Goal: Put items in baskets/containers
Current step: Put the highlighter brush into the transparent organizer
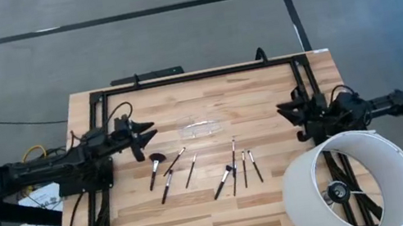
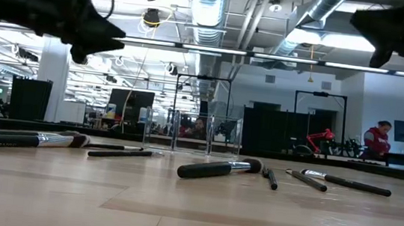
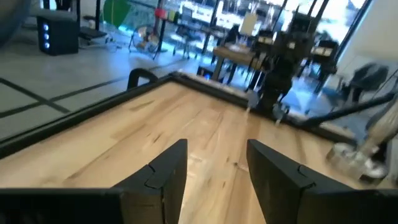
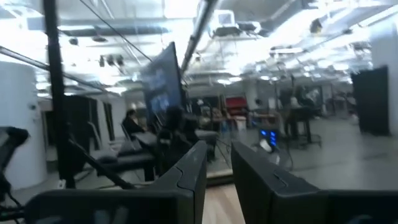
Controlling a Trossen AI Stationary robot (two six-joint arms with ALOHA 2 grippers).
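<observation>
Several thin dark makeup brushes (image 1: pixel 192 169) lie flat on the wooden table between the arms. One with a wider fluffy head (image 1: pixel 155 168) lies nearest the left arm. In the low view they lie in a row (image 2: pixel 219 167). A clear plastic holder (image 1: pixel 202 125) sits on the table beyond them, toward the far edge, and is faintly visible in the low view (image 2: pixel 192 132). My left gripper (image 1: pixel 145 131) (image 3: pixel 216 168) hovers open above the table, left of the holder. My right gripper (image 1: pixel 283 113) (image 4: pixel 219 171) hovers open to the holder's right. Neither touches anything.
A large white cylindrical lamp shade (image 1: pixel 351 182) stands at the table's near right corner, close to the right arm. A black frame (image 1: pixel 195 75) runs along the table's far edge and sides. Bare wood (image 1: pixel 204 221) lies near the front edge. A person (image 2: pixel 376 140) is far off in the room.
</observation>
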